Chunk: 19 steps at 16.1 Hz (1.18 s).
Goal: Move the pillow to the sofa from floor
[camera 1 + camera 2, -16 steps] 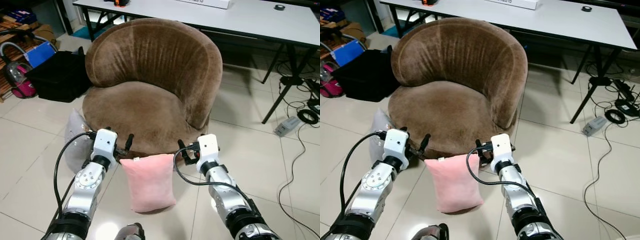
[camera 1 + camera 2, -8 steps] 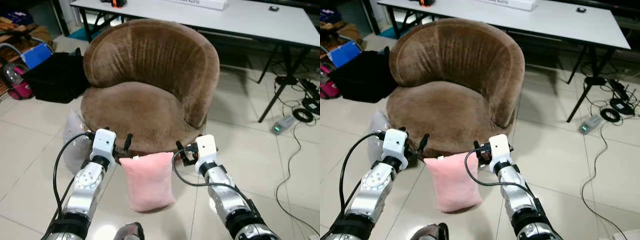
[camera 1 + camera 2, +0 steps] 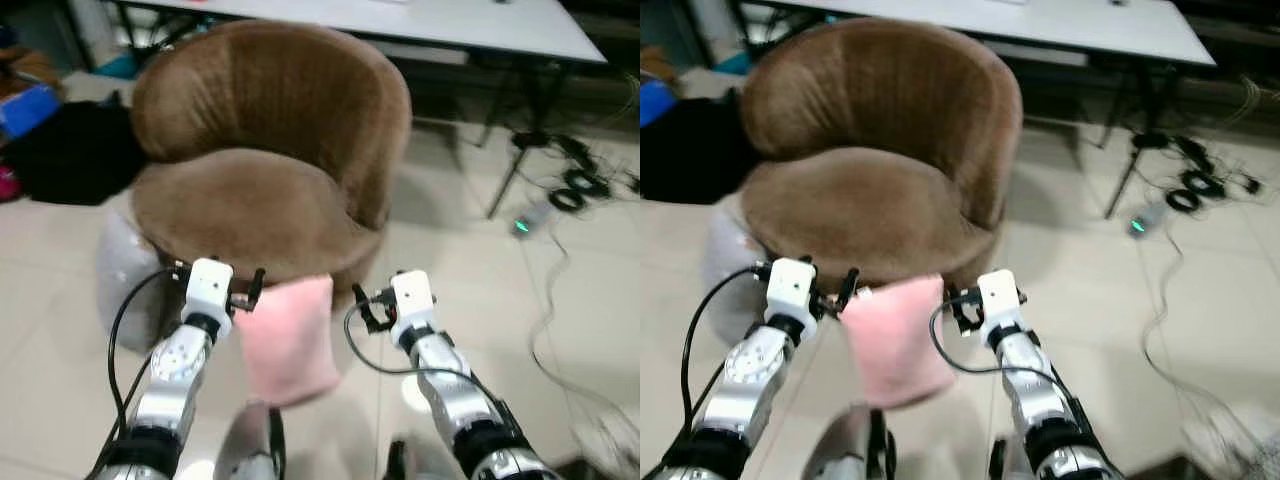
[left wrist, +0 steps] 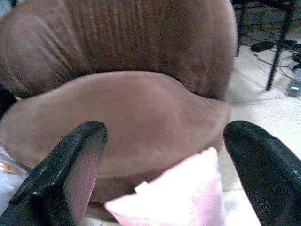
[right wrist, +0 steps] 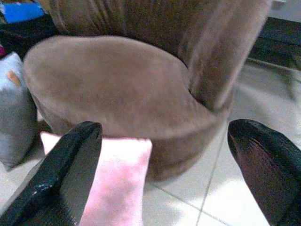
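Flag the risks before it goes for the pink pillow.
1. Both grippers are open and beside the pink pillow, not on it: the left gripper is near its top corner, the right gripper stands apart. A one-sided pinch could let it sag or slip.
2. The pillow leans against the brown sofa base; a forward reach might push it under the seat edge.
3. The head views are blurred, so aim may be off.
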Tool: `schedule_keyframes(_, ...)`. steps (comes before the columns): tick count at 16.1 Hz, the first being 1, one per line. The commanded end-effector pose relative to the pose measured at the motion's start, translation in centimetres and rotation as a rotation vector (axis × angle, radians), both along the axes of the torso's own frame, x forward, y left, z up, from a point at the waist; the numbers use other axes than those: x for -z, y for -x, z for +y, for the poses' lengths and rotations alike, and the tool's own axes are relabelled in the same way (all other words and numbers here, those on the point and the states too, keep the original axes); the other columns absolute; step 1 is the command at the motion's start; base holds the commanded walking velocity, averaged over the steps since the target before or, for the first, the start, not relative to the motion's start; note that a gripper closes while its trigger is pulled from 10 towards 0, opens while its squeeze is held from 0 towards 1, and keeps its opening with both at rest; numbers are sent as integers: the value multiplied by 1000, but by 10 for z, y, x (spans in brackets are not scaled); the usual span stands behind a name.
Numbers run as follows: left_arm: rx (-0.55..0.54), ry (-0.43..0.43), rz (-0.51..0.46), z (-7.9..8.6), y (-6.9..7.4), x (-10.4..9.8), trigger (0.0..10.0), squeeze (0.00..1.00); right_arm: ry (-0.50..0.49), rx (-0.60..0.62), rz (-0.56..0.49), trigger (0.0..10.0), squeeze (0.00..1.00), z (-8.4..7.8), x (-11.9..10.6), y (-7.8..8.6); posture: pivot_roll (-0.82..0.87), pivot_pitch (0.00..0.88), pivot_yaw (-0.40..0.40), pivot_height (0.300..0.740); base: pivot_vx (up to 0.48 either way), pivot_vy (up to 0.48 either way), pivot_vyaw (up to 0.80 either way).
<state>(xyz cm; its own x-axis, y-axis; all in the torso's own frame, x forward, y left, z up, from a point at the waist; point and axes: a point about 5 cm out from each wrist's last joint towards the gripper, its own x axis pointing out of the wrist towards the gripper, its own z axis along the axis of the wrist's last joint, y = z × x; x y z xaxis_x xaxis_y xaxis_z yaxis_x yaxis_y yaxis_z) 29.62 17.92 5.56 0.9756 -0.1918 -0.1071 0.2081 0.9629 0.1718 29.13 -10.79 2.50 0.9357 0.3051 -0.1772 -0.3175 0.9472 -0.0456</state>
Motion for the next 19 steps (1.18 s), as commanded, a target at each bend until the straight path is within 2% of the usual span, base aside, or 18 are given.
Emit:
schedule_keyframes(1,-25,15,35,2,5,7,10000,0,-1,-5,10,10000,196,-1,1,1,63,87,-15,598,0,0,0)
schedule_keyframes(9,-34,23,43,-1,8,11,10000,0,5,-16,6,10000,153,-3,0,3,60,94,-25,598,0,0,0)
schedule_keyframes(17,-38,26,55,-2,10,14,10000,0,27,-28,14,10000,165,-4,0,3,60,88,-32,598,0,0,0)
schedule_keyframes(19,-37,28,59,-2,10,14,10000,0,35,-33,25,10000,180,-4,2,4,61,78,-35,583,0,0,0)
